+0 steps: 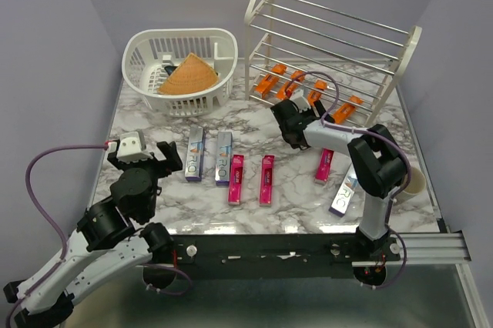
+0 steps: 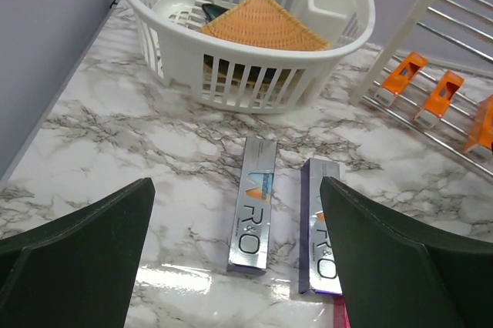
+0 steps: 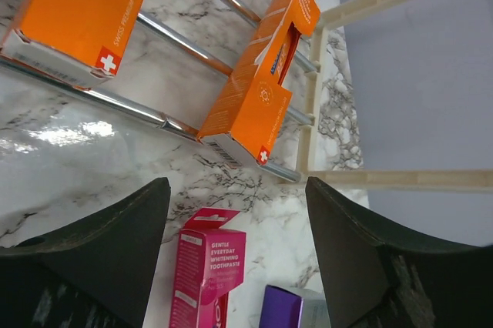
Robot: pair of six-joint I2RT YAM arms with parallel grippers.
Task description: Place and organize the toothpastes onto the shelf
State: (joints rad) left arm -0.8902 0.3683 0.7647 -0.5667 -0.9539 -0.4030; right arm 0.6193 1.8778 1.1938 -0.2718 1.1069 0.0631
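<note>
Orange toothpastes [image 1: 269,83] already sit on the low rods of the shelf [image 1: 413,39], upper right in the top view. Silver and pink ones lie on the counter [image 1: 146,116]. The left jaws are wide open and empty, aimed at a silver toothpaste [image 2: 253,205] lying flat, its long side pointing up the picture toward the basket [image 2: 347,35]. Next they probably must drop and pinch its thin sides. The right jaws, by the shelf, are open and empty too.

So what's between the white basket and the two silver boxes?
Nothing, just bare marble table. The left wrist view shows the stretch from the white basket down to the silver boxes, and nothing lies on it.
</note>
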